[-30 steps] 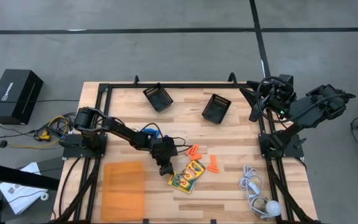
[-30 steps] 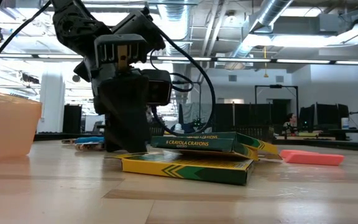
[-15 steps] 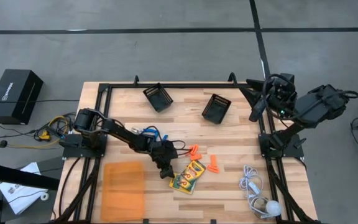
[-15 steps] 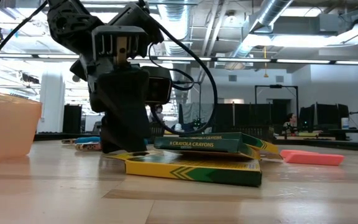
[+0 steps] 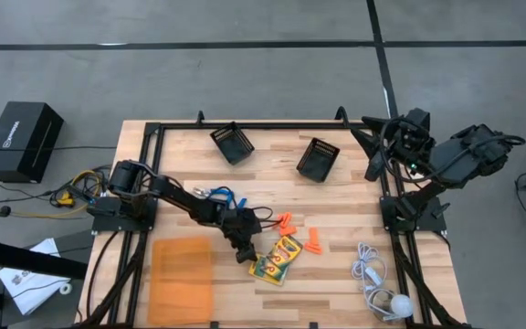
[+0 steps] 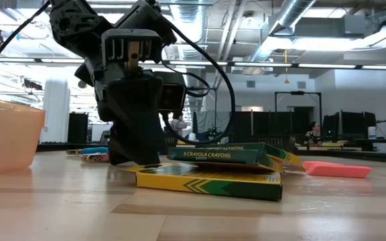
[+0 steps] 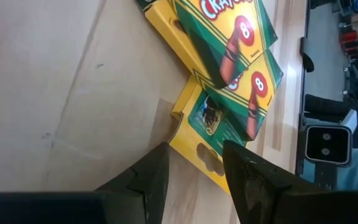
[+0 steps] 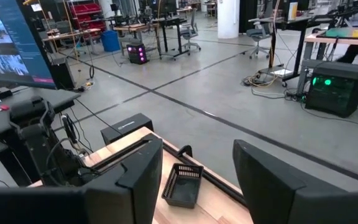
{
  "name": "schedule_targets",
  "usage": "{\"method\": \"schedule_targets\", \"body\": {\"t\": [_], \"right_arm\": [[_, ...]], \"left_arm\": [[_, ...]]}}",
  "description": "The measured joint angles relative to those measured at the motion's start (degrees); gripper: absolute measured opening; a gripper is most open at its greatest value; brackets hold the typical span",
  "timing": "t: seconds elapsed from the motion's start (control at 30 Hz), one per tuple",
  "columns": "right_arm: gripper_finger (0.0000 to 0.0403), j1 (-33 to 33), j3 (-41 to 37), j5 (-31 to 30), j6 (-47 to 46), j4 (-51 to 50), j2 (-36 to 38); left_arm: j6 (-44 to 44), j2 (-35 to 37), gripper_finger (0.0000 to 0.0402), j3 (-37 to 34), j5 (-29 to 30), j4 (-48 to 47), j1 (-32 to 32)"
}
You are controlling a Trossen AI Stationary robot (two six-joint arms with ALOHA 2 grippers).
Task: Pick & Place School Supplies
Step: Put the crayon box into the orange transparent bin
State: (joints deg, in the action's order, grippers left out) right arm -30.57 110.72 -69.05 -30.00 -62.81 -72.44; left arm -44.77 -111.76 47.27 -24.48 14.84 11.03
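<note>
wooden table — the left gripper has dropped to the crayon boxes, nudging them slightly, fingers narrowly parted, holding nothing. the right gripper waits off-table, fingers partly open — no pick yet.

two crayon boxes, two mesh bins, three orange pieces

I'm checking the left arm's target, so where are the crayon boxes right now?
In the high view, the crayon boxes lie mid-table toward the near edge, beside the left claw.

Crayon boxes stacked flat — orange pieces beside.
</note>
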Motion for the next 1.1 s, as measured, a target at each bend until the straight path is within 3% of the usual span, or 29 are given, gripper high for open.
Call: {"method": "schedule_targets", "body": {"t": [0.27,0.5,0.7,1.1], "right_arm": [[0.0185,0.05,0.00,0.01,0.02,0.00,0.00],[0.0182,0.85,0.00,0.00,0.00,0.12,0.00],[0.0182,0.85,-0.02,-0.01,0.00,0.26,0.00],[0.0182,1.60,-0.04,-0.01,1.34,0.22,0.02]], "left_arm": [[-0.62,-0.16,0.0113,0.04,1.50,0.51,-0.01],[0.90,-0.19,0.0010,-0.01,2.29,0.67,0.61],[1.65,-1.54,0.0001,-0.04,1.00,10.37,0.47],[1.46,-2.15,0.0001,4.41,-2.11,10.35,-1.83]]}}
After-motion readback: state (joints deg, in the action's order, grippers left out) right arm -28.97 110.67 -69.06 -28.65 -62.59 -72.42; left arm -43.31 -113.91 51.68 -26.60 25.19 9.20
